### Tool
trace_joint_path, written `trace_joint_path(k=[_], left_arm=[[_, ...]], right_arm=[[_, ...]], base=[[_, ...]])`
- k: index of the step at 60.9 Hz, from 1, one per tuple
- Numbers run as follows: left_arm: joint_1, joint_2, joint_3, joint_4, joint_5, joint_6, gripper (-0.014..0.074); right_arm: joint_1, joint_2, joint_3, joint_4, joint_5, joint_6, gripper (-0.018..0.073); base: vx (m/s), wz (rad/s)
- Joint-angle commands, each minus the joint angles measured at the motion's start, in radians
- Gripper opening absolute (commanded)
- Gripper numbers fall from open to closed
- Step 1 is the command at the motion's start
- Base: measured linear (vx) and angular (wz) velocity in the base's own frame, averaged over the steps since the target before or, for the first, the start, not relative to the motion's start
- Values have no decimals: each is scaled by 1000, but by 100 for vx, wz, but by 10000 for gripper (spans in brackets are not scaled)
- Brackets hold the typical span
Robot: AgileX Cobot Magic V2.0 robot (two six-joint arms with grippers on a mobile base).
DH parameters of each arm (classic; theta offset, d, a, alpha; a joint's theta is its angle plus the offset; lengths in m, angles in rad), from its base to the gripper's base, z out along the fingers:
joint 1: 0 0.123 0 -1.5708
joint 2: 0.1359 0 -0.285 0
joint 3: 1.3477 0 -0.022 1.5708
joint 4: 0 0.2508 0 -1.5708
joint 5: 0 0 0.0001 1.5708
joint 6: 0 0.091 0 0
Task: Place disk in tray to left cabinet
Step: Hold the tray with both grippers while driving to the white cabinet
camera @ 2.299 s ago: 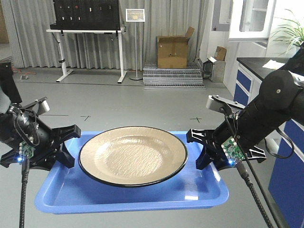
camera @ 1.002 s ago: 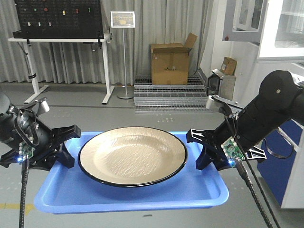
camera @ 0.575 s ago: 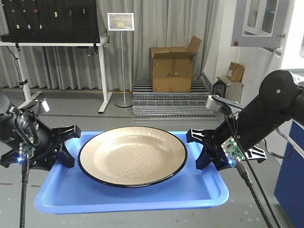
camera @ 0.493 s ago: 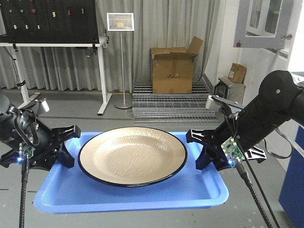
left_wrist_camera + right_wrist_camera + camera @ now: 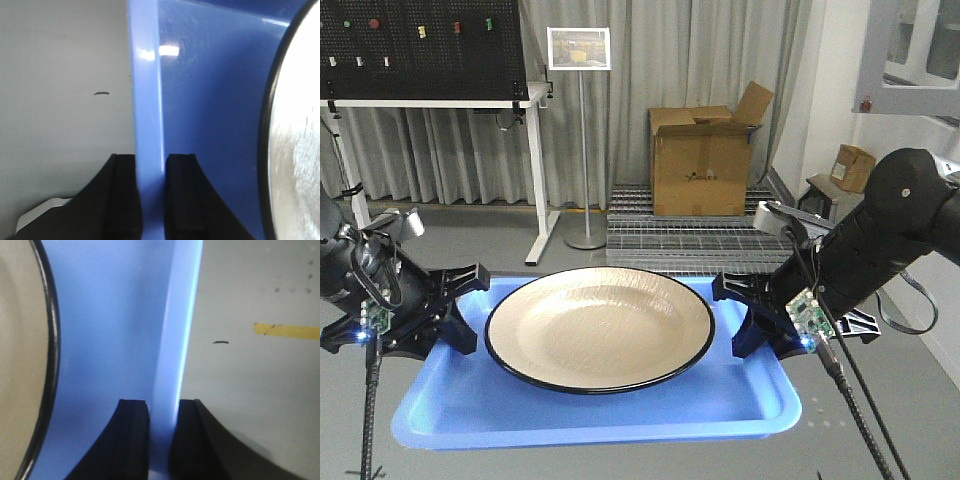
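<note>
Disk [image 5: 599,328], glossy tan, black-rimmed, in shallow round-cornered blue plastic tray [image 5: 590,412]

cardboard box [image 5: 705,165] (flaps open), sign stand [image 5: 584,150], pegboard [image 5: 420,45]

Glossy glazed disk [image 5: 599,327], shiny smooth plastic tray [image 5: 590,405], matt cardboard box [image 5: 705,160].

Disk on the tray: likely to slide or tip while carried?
Likely slides if the tray tilts: the disk looks glossy and lies loose on smooth plastic. Unlikely to tip, being wide and shallow. Tray may flex, as left claw and right claw each pinch only its thin lip.
</note>
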Motion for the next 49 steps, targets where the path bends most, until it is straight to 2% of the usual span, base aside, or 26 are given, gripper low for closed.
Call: trace_joint_path(k=[1,49], left_arm=[[-34,-60,-39,-209,-36,-13,0],[-34,-60,-39,-209,-36,-13,0]], right_arm=[[30,-58,-42,191,-75,-10,-6],[30,-58,-42,191,-75,-10,-6]], base=[[60,3],[59,-2]])
